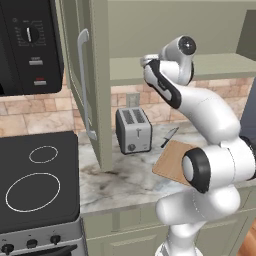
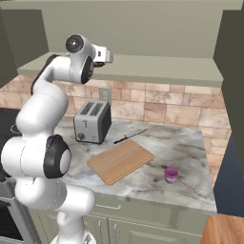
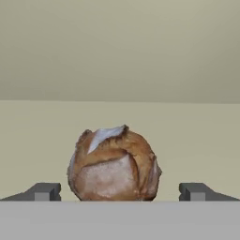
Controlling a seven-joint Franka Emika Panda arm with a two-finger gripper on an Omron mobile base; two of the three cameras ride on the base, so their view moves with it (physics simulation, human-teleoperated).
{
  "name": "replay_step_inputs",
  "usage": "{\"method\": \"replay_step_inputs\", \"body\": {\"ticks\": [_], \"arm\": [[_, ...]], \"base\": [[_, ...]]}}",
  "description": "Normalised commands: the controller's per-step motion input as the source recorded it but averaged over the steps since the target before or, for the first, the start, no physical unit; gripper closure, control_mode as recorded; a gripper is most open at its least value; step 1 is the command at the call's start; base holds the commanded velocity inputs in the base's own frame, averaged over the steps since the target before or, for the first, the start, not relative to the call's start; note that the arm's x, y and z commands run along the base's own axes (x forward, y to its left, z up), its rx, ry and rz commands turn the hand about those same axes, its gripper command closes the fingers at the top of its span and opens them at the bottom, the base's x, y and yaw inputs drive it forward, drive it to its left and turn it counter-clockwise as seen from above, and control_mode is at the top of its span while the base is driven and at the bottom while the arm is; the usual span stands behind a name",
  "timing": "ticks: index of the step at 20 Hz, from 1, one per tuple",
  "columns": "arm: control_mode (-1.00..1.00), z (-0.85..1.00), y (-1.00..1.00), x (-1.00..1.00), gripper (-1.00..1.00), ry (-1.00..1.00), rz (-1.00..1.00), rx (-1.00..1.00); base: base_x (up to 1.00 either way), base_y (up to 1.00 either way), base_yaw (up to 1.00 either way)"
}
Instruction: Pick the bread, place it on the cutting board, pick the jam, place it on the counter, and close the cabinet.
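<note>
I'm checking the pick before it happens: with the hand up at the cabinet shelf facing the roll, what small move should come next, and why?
Probably ease the gripper a little further forward, then close. The fingertips stand wide open on either side of the bread, which sits centred between them on the cabinet shelf but seems not yet fully between them.

We see the counter (image 2: 186, 143) carrying the cutting board (image 2: 121, 160), with the toaster (image 2: 92, 122) behind the board to its left, a knife (image 2: 130, 136) just behind it, and the jam (image 2: 171, 174) to its right, while the bread (image 3: 114, 165) sits on the cabinet shelf (image 3: 187, 136).
</note>
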Motion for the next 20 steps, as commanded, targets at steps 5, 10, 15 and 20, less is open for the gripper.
{"method": "replay_step_inputs", "body": {"ticks": [5,10,15,20], "arm": [[-1.00,-0.11,0.00,0.19,-1.00,0.00,0.00,0.00],[-1.00,-0.04,0.02,0.20,-1.00,0.00,0.00,0.00],[-1.00,0.00,0.00,0.23,-1.00,0.00,0.00,0.00],[-1.00,0.00,0.00,0.18,-1.00,0.00,0.00,0.00]], "base": [[0.00,0.00,0.00],[0.00,0.00,0.00],[0.00,0.00,0.00],[0.00,0.00,0.00]]}}
